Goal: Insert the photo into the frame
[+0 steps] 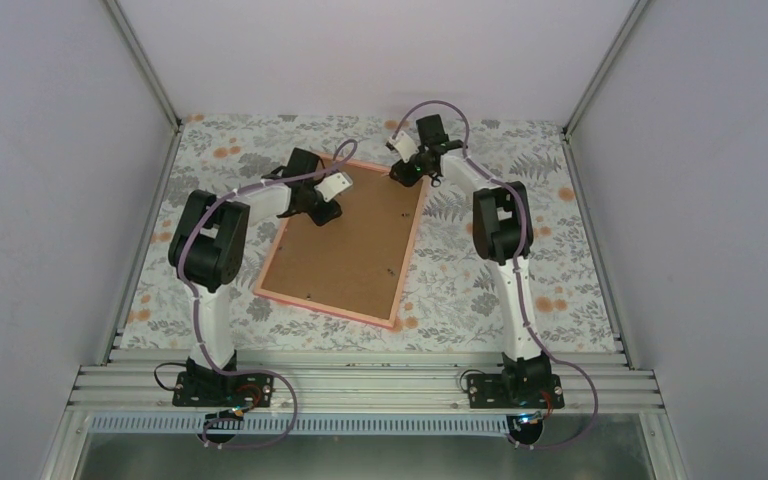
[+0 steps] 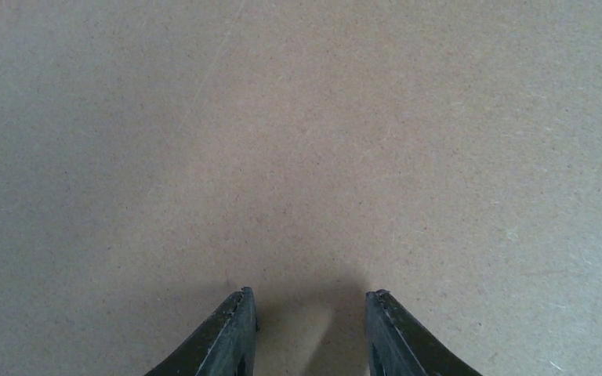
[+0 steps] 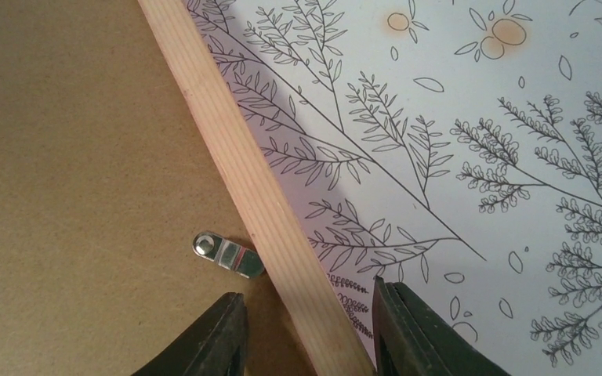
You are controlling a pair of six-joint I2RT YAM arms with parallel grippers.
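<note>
The pink frame (image 1: pixel 412 240) lies flat on the table, back side up, with a brown backing board (image 1: pixel 345 240) filling it. The photo is not in view. My left gripper (image 1: pixel 322 213) is open and empty, close over the board's upper left part; its wrist view shows only bare board (image 2: pixel 298 141) between the fingers (image 2: pixel 310 296). My right gripper (image 1: pixel 402 177) is open at the frame's far right corner. In its wrist view the fingers (image 3: pixel 309 296) straddle the frame's rail (image 3: pixel 235 157), which looks pale wood from behind, next to a metal turn tab (image 3: pixel 226 253) lying on the board (image 3: pixel 70 196).
A floral tablecloth (image 1: pixel 520 290) covers the table and shows in the right wrist view (image 3: pixel 478 196) beside the rail. White walls with aluminium posts (image 1: pixel 150 80) enclose the left, back and right. Small dark tabs dot the board's edges (image 1: pixel 391 270).
</note>
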